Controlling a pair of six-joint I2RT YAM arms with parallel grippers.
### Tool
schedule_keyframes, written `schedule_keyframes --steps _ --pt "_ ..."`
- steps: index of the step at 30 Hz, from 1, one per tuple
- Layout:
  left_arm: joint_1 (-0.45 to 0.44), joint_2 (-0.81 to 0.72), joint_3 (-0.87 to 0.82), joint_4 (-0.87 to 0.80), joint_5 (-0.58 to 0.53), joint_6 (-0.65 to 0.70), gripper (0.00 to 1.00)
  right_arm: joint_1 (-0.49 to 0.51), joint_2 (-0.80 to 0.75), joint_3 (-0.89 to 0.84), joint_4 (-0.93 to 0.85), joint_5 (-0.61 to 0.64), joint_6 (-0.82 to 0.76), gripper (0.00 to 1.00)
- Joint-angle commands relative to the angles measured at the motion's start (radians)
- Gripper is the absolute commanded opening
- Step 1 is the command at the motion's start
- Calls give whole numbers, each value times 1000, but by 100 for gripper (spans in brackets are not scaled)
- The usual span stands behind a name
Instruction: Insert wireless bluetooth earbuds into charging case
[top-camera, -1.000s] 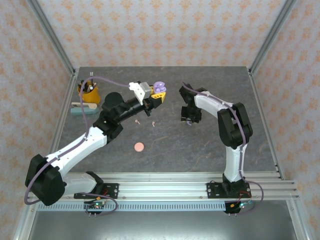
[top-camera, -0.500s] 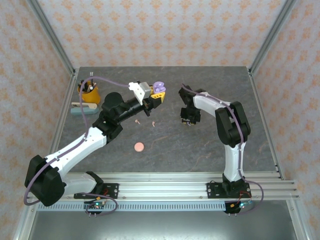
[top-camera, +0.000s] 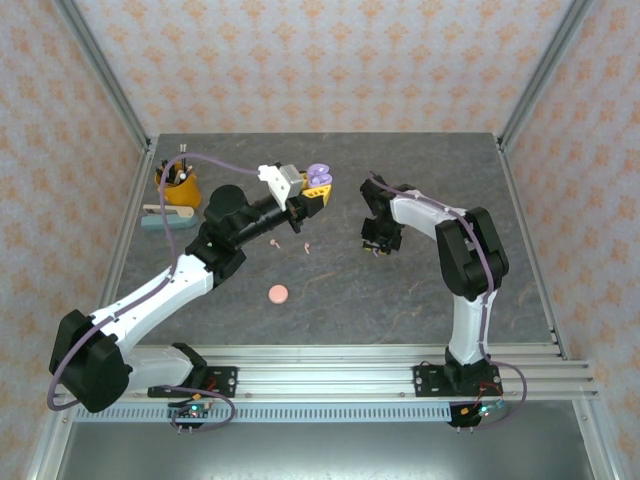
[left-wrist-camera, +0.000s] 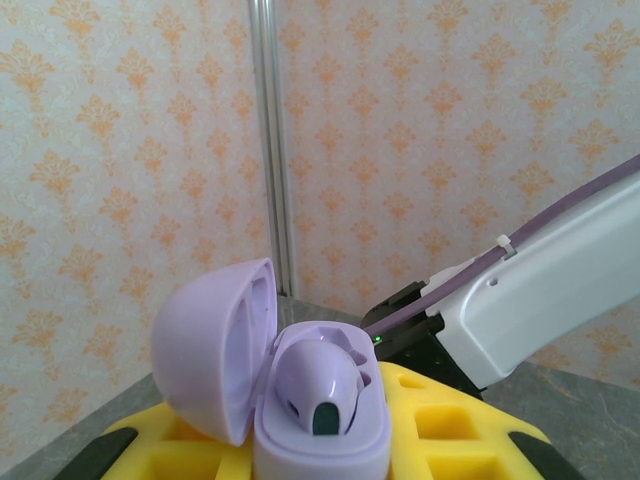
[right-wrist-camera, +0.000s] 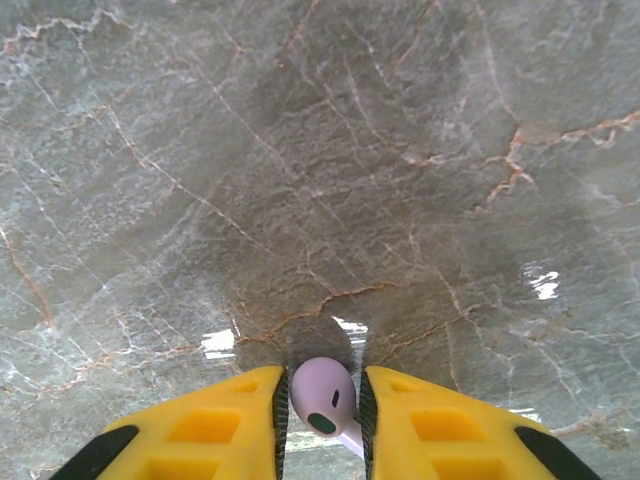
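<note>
Round pink case (top-camera: 278, 293) on the grey counter (top-camera: 400, 300), pale pink earbuds (top-camera: 275, 243) lying just beyond, right jaws pinched on a tiny lilac earbud (right-wrist-camera: 325, 395), its dark tip clear at the right wrist, left jaws clamped on the raised open lilac case (left-wrist-camera: 320, 450), second lilac earbud (left-wrist-camera: 318, 385) seated inside in the left wrist view

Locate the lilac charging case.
The lilac charging case is clamped in the left gripper over the table's far middle in the top view, left of the right gripper's lilac earbud.
</note>
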Motion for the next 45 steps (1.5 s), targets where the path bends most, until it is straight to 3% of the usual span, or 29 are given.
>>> schedule_keyframes --steps 1,22,34,45 --pt "-4 -3 2 19 -13 2 0 6 30 27 -32 53 1 29" --pt "-4 3 30 -35 21 9 0 5 -29 -19 42 1 -114 18" --pt "-2 45 20 -1 21 31 0 5 -206 -126 167 -23 -105 18" --pt "-2 67 48 28 -25 19 0 6 -499 -171 255 -33 -103 19"
